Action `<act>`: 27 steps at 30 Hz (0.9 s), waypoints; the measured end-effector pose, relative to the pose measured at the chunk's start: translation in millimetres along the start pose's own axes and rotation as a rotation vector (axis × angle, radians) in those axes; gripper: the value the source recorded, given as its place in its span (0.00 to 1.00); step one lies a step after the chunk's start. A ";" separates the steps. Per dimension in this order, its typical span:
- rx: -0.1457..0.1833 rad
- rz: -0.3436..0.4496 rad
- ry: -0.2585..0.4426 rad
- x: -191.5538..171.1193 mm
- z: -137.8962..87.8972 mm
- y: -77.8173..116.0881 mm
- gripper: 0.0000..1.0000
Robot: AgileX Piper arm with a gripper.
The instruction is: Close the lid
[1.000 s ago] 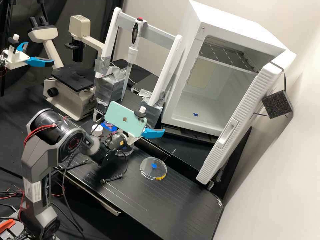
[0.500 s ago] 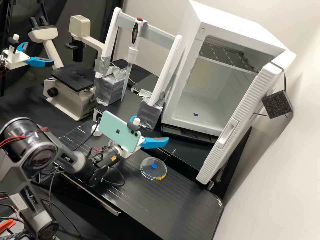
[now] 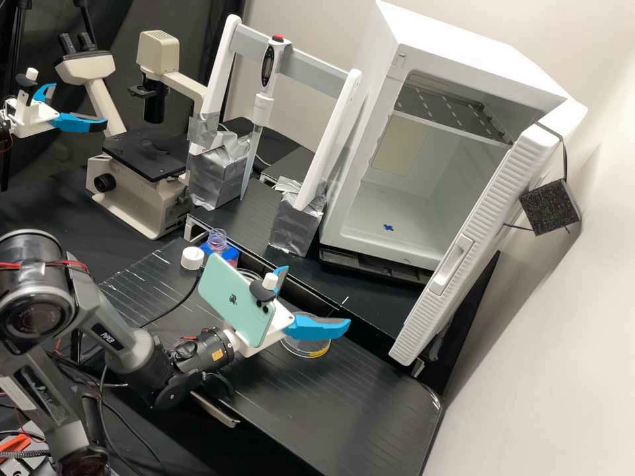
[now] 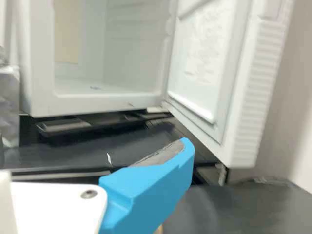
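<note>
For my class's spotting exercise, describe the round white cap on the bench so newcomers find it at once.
From the grooved black bench top, go to the clear, ridged-neck bottle in a blue holder. The round white cap sits beside it: short and solid white, whereas the bottle is see-through.

White claw (image 3: pixel 317 295) with 2 blue fingers (image 3: pixel 321 326); mint phone (image 3: pixel 228 297); ribbed white door (image 3: pixel 493 205); petri dish (image 3: pixel 303 346) apparently yellow-edged.
</note>
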 end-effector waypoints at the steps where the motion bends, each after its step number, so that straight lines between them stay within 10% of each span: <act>1: 0.000 -0.007 -0.007 -2.2 2.0 -0.7 1.00; 27: 0.044 -0.072 -0.071 -7.3 29.8 -8.9 1.00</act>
